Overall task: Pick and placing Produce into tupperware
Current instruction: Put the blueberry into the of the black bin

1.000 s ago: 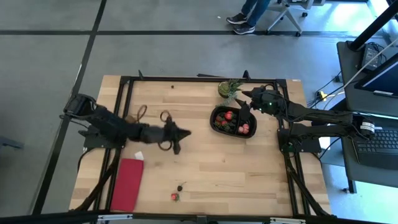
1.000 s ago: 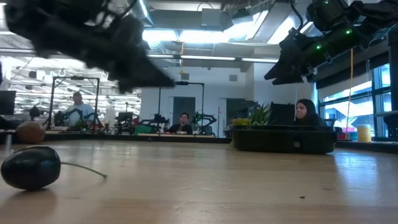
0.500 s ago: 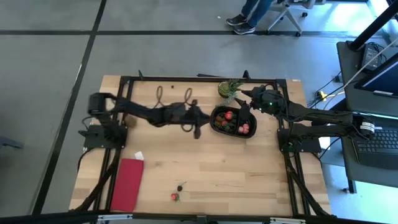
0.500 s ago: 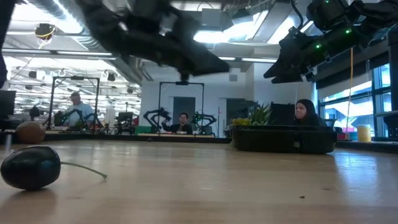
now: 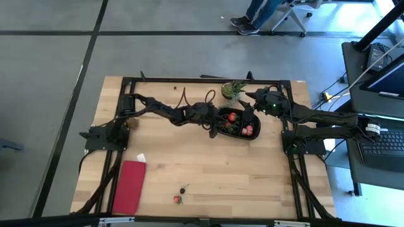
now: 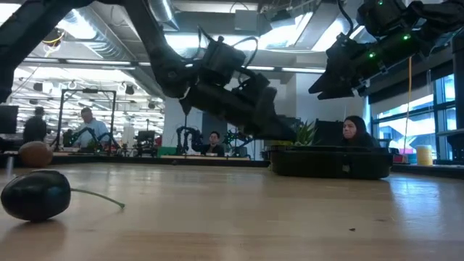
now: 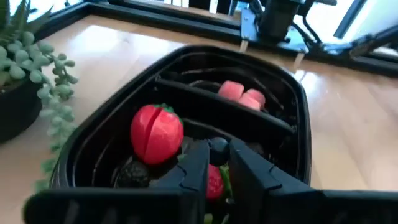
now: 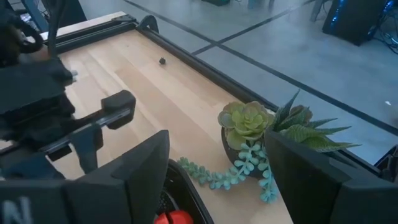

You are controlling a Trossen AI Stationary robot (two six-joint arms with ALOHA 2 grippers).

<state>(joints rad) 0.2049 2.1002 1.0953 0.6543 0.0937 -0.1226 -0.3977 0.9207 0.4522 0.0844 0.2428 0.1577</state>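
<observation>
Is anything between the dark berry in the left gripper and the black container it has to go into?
Nothing visible. The left gripper holds the small dark berry right over the black oval plastic container, above its produce. The right gripper hangs over the container's far side.

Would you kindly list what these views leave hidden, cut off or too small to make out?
- Left end effector: the left wrist view shows a small dark berry between its fingertips; whether it is gripped or released is unclear.
- Tupperware: the low view shows only its wall, which hides the contents.
- Two loose produce pieces: too small in the high view to identify.
- Right end effector: finger bases cut off by the right wrist picture's edge.
</observation>
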